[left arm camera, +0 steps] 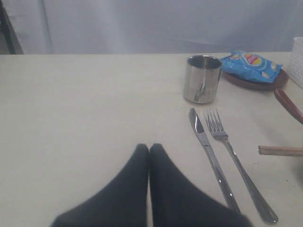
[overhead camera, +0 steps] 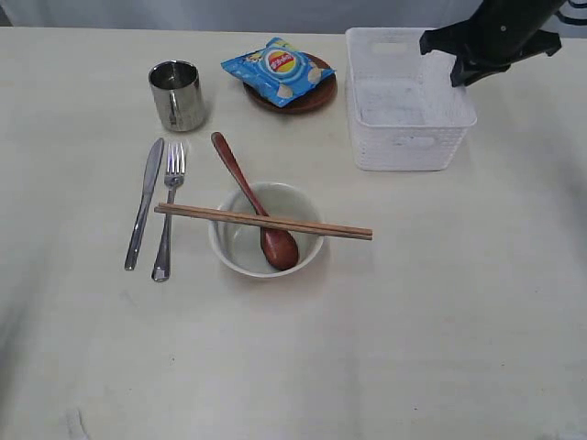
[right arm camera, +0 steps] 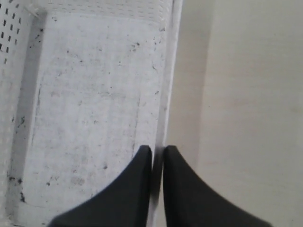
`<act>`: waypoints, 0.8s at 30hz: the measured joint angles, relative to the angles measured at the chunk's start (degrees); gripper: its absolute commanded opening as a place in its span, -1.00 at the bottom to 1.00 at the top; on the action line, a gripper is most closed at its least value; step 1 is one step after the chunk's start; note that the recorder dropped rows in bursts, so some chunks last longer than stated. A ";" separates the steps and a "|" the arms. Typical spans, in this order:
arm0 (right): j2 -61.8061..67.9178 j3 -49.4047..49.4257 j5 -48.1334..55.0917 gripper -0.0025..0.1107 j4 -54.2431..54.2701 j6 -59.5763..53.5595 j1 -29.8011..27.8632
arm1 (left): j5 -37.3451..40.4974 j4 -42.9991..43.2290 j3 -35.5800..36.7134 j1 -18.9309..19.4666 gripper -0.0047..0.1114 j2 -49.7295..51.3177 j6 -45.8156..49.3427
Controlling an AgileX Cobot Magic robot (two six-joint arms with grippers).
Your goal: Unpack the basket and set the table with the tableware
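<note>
8 pieces of tableware lie out on the desk (overhead camera: 413, 348) in the exterior view: cup (overhead camera: 176, 92) far left, knife (overhead camera: 145, 202) and fork (overhead camera: 170, 206) side by side nearer, bowl (overhead camera: 220, 252) in the middle with the spoon (overhead camera: 248, 197) resting in it and 2 chopsticks (overhead camera: 266, 221) laid across its rim. The plate (overhead camera: 321, 96) carries a chip bag (overhead camera: 275, 71). At far right the basket (overhead camera: 404, 147) stands empty, so you can count unpacking as done.

Your left wrist view shows the left fingers (left arm camera: 142, 161) pressed together on nothing, above bare desk near the knife.

Your right wrist view shows the right fingers (right arm camera: 144, 158) astride the basket's right wall, seemingly pinching it. Only shifting the basket looks left.
</note>
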 measured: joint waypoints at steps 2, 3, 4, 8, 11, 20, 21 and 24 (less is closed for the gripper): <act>-0.59 -0.26 0.50 -0.80 -0.19 0.00 -0.38 | 0.00 0.00 0.00 0.00 -0.92 0.00 0.00; -1.34 -0.37 0.81 -0.80 -0.13 0.00 -0.85 | 0.00 0.00 0.00 0.00 -0.92 0.00 0.00; -1.83 -0.40 1.00 -0.80 -0.13 0.00 -1.02 | 0.00 0.00 0.00 0.00 -0.92 0.00 0.00; -4.26 -0.63 1.50 -0.80 1.62 0.12 -1.54 | 0.00 0.00 0.00 0.00 -0.92 0.00 0.00; -5.70 -0.63 2.63 -0.80 2.45 0.12 -1.66 | 0.00 0.00 0.00 0.00 -0.92 0.00 0.00; -5.85 0.03 6.98 -0.81 -3.70 7.47 -1.66 | 0.00 0.00 0.00 0.00 -0.92 0.00 0.00; -5.75 0.43 7.12 -0.81 -5.39 8.87 -1.66 | 0.00 0.00 0.00 0.00 -0.92 0.00 0.00; -5.40 2.40 7.13 -0.81 -7.65 11.15 -1.66 | 0.00 0.00 0.00 0.00 -0.92 0.00 0.00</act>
